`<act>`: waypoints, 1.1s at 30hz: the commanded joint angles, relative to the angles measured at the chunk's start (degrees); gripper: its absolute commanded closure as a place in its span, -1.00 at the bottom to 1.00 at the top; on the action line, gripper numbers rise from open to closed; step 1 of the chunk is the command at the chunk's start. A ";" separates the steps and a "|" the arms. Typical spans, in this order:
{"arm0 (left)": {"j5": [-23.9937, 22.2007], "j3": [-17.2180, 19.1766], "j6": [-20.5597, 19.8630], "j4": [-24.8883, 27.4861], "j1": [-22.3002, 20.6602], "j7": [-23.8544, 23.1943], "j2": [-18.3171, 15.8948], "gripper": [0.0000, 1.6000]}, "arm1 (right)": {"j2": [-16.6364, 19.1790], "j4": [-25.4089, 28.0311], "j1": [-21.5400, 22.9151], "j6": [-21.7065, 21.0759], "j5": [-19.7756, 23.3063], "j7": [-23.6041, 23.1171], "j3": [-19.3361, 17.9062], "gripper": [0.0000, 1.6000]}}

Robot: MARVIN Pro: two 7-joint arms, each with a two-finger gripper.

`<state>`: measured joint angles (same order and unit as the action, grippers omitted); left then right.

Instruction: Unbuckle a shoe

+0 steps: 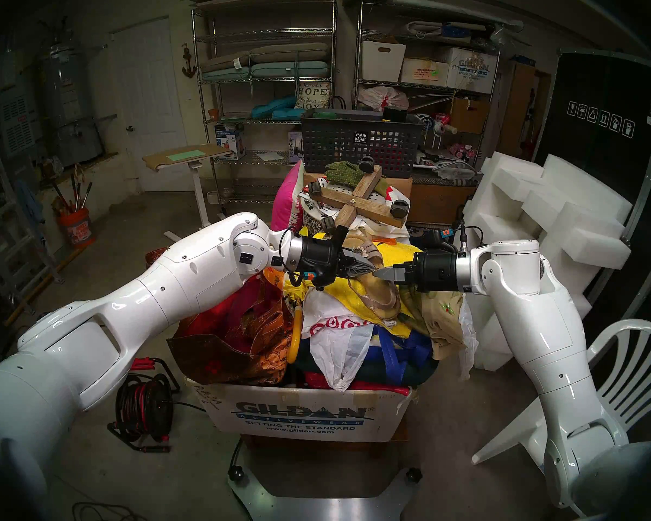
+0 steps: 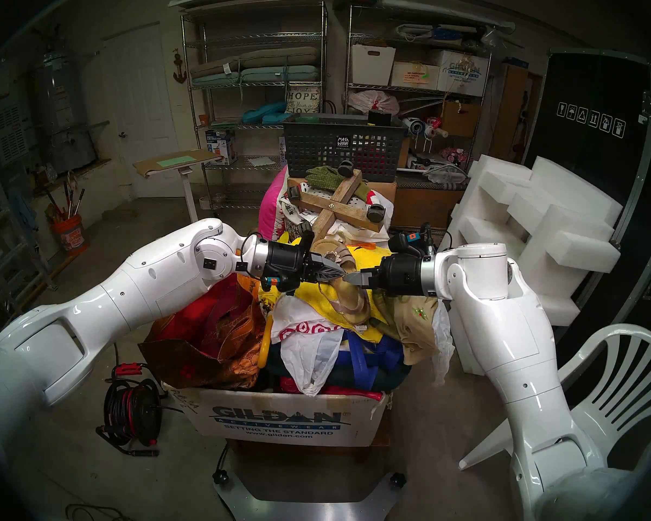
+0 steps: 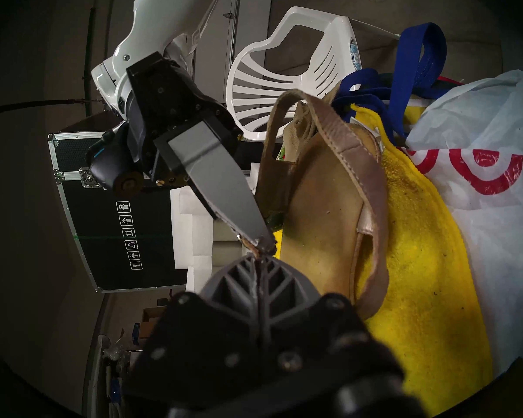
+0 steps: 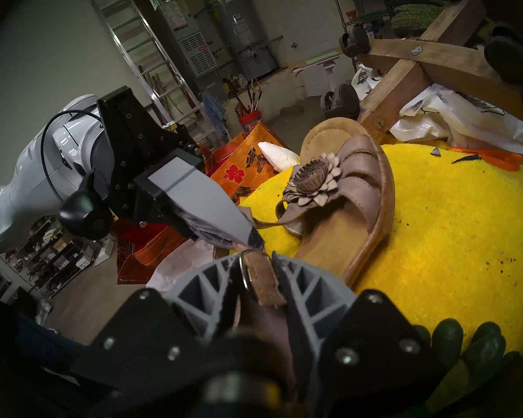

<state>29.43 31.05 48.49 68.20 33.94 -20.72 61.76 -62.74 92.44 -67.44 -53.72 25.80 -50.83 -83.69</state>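
Note:
The shoe [image 1: 378, 296], a tan sandal with a flower ornament [image 4: 313, 179], lies on a yellow towel [image 4: 435, 227] on top of a heaped box. My two grippers meet tip to tip over its middle. In the right wrist view my right gripper [image 4: 255, 268] has its fingers [image 4: 302, 284] on both sides of the strap piece with the metal buckle [image 4: 244, 272], shut on it. My left gripper [image 4: 252, 242] is shut, and a thin strap [image 4: 267, 224] runs from the sandal into its tips. A brown bit of strap shows at the left gripper's tips [image 3: 258, 259].
A wooden cross with caster wheels [image 1: 358, 204] lies just behind the shoe. Green-tipped gloves [image 4: 465, 348] rest on the towel near my right wrist. The pile fills a Gildan box [image 1: 305, 415]. A white plastic chair [image 1: 624, 366] and foam blocks [image 1: 542, 208] stand to the right.

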 commanded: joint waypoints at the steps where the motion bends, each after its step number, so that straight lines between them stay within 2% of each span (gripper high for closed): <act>1: 0.59 0.61 -0.08 -0.37 -1.04 0.33 0.19 1.00 | 0.63 1.22 0.68 0.28 1.38 -1.81 -1.02 0.44; 5: 1.31 0.55 0.07 -0.62 -1.11 0.41 0.29 1.00 | 0.87 1.23 0.55 0.55 1.54 -1.67 -1.13 0.41; 13: 2.22 0.44 0.38 -1.38 -1.12 0.65 0.48 1.00 | 1.47 1.27 0.46 0.59 1.85 -1.63 -1.59 0.64; 19: 2.61 0.32 0.48 -1.50 -1.15 0.68 0.11 1.00 | 1.79 1.14 0.50 0.73 2.01 -1.45 -1.93 0.62; 26: 2.73 0.25 0.58 -1.20 -1.21 0.44 -0.80 1.00 | 1.70 1.13 0.40 0.80 2.07 -0.80 -2.42 0.76; 33: 2.39 0.37 0.67 -0.73 -0.90 -0.35 -2.30 1.00 | 1.65 0.67 0.65 0.88 2.01 -0.26 -2.90 0.75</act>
<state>32.05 30.83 49.22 67.53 33.37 -20.28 62.56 -61.62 92.54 -68.15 -53.22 27.19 -51.05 -84.36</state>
